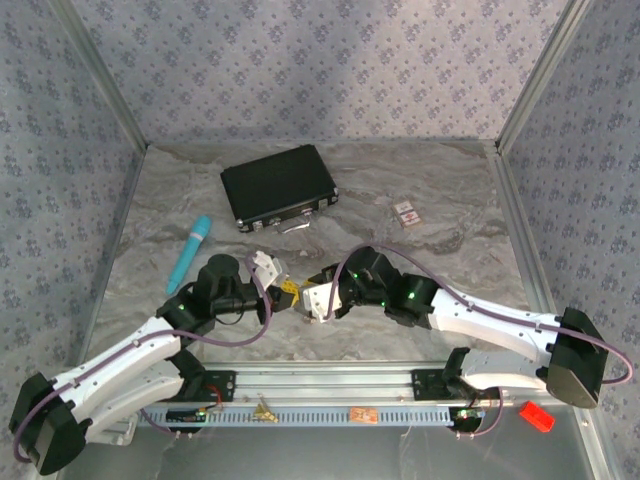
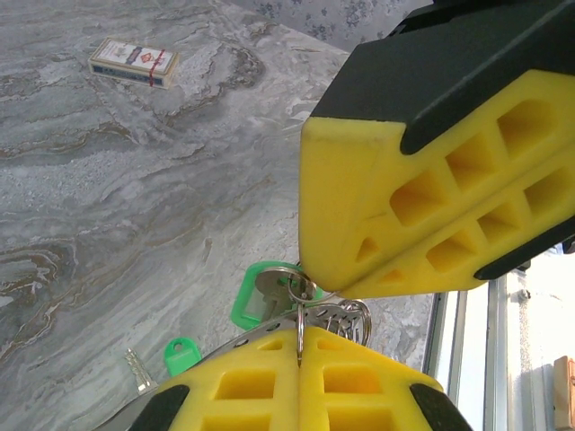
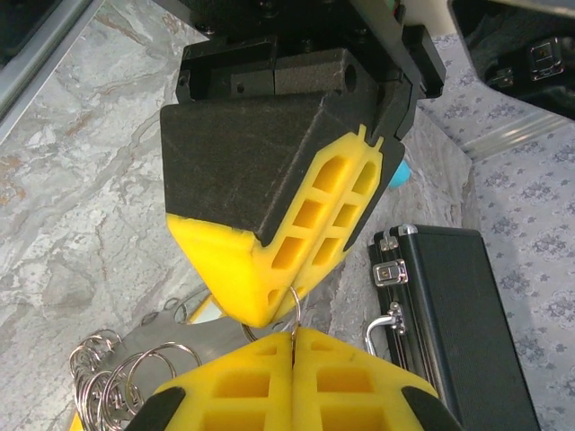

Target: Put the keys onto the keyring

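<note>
- Jaws of left gripper (image 2: 301, 350) are fully closed on a thin strand of keyring (image 2: 298, 316); right gripper (image 3: 294, 339), closed on seemingly the same wire, meets it tip to tip just in front of black case (image 1: 278, 186).
- Strand stands upright between tips; green keys (image 2: 250, 298) sit beside it.
- Hidden: the ring's opening, and the keys' holes.

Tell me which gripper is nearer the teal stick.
Left. The left gripper sits just right of the teal stick; the right gripper is beyond it, farther right.
</note>
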